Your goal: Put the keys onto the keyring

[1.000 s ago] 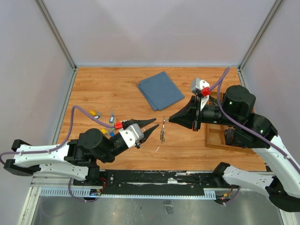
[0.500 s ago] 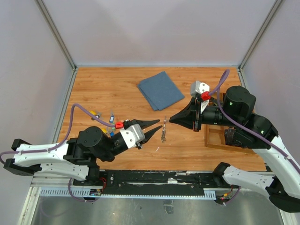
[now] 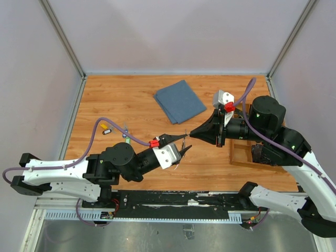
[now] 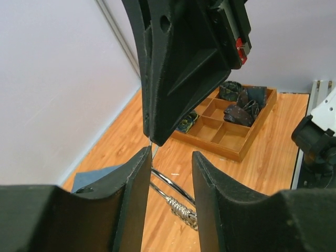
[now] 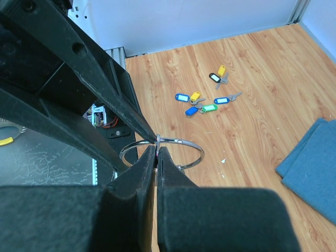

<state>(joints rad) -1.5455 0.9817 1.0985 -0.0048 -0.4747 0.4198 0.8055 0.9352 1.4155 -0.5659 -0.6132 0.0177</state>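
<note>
My right gripper (image 5: 158, 149) is shut on the top of the keyring (image 5: 185, 142), a thin silver wire ring held above the floor with a short chain bit (image 4: 181, 207). In the top view the right gripper (image 3: 190, 134) meets the left gripper (image 3: 182, 143) at mid-table. The left gripper (image 4: 170, 153) is open, with one jaw on each side of the keyring (image 4: 170, 181) and a gap on its right side. The keys (image 5: 202, 102), with yellow, blue, green and dark tags, lie in a loose cluster on the wood; in the top view the keys (image 3: 107, 129) lie at the left.
A folded blue cloth (image 3: 180, 101) lies at the back centre. A wooden compartment tray (image 3: 242, 157) holding dark items sits at the right, under the right arm. Grey walls close in the wooden floor on three sides.
The left arm has swung right and forward until its jaws straddle the ring, and the jaws have widened. The arm now covers some of the keys that showed before. The right arm has not moved.
</note>
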